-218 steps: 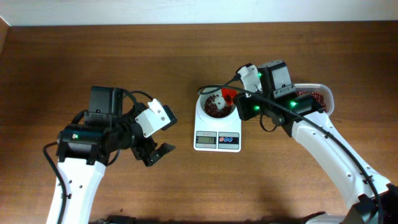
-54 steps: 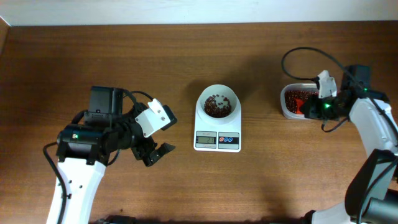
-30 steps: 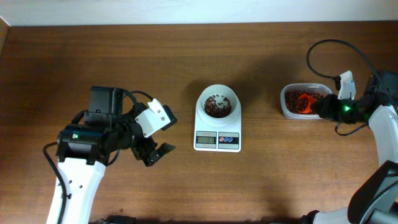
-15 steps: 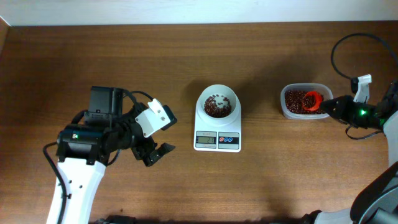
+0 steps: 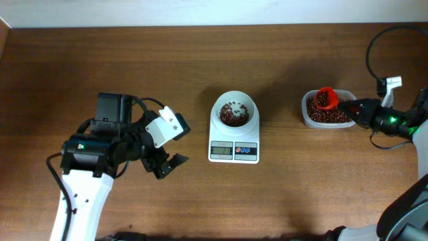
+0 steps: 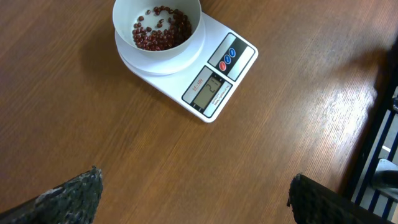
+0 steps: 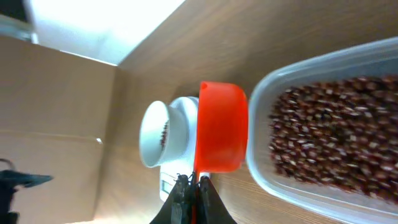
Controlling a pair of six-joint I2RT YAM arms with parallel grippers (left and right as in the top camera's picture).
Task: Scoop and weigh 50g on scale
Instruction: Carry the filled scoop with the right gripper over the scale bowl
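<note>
Brown wooden worktop [image 5: 200,60] runs under everything, with a pale strip of wall [image 5: 200,10] along its 12 o'clock edge. At the centre sits the scale [image 5: 233,134], its round bowl [image 5: 249,102] at the 12 o'clock end and the display [image 5: 221,151] at 6. A shallow layer of beans [image 6: 163,34] already covers part of the bowl's floor, so I judge that some scooping is done. The display reads a little over twenty grams, so I am still well short of fifty.

At 3 o'clock from the scale, well apart, stands the clear tub [image 5: 304,115], holding plenty more beans. My right jaws are pressed together on the thin handle of the orange scoop [image 5: 326,98], which hangs over the tub's 10 o'clock corner. It carries a load of beans. My left jaws are spread wide and hold nothing, at 8 o'clock from the scale.

What remains, I judge: carry the scoop across, tip it into the bowl, check the reading, and top up if short.
</note>
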